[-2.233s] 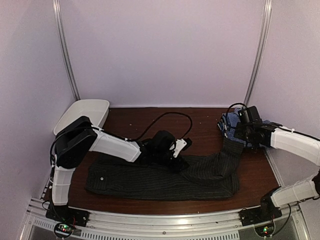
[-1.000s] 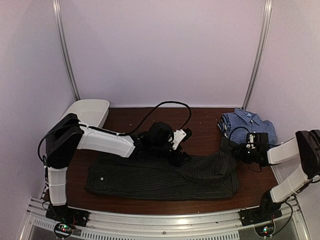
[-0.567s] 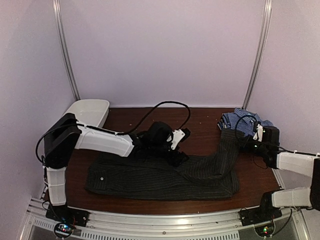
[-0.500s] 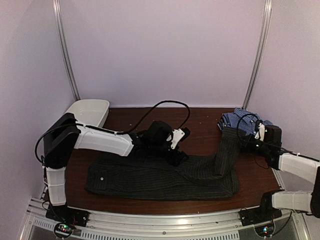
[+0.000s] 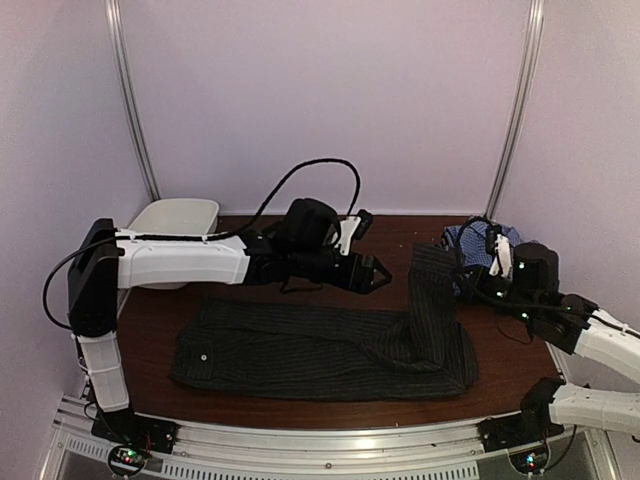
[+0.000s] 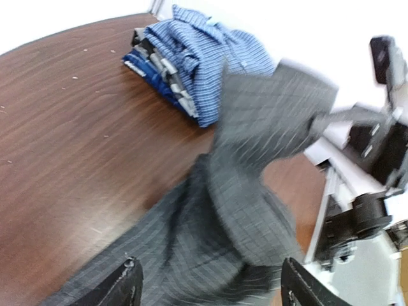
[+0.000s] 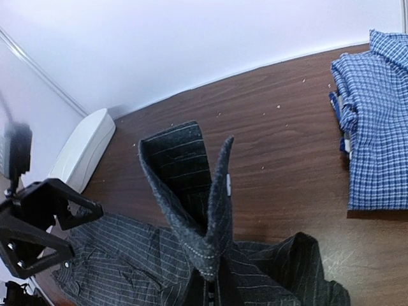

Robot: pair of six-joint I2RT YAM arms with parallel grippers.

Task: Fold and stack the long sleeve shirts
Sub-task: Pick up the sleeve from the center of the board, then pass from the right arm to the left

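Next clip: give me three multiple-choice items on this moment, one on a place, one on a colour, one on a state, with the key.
1. Where does the blue shirt lie?
A. in the tub
B. at the far right corner of the table
C. on the black shirt

2. What colour is the tub?
A. white
B. red
C. green

3. The right end effector is:
A. open and empty
B. shut on the black shirt's sleeve
C. shut on the blue shirt

Key: 1 B, it lies folded there, off the black shirt; 2 A, it is pale against the brown wood; 3 B, the raised sleeve stands up from its closed jaws.
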